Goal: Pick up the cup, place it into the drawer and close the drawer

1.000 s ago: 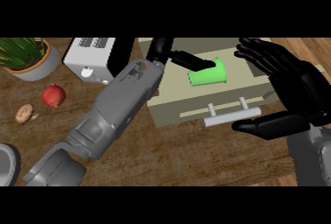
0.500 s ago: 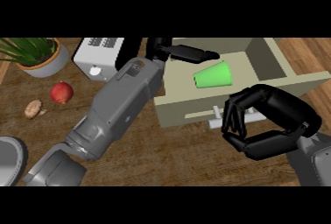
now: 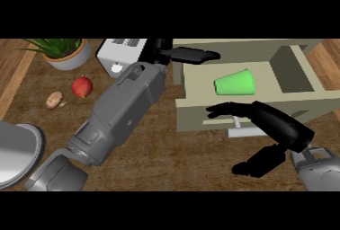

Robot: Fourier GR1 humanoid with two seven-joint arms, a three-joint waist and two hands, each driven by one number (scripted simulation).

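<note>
— What's around you on the table?

— Toward the far left corner, a potted plant [image 3: 58,50], a white toaster [image 3: 121,55], a red fruit [image 3: 82,86] and a small brown mushroom [image 3: 54,100]. A grey bowl's rim [image 3: 16,155] sits at the left edge.

— And the cup?

— The smooth green cup [image 3: 235,83] lies on its side inside the open beige drawer [image 3: 199,116], well clear of me.

— Your fingers?

— My right hand [image 3: 275,128] meets the drawer's front by its white handle [image 3: 244,132], fingers [image 3: 229,109] fairly straight, holding nothing. My left hand [image 3: 189,55] lies over the drawer's far corner, fingers straight and together, empty.
</note>
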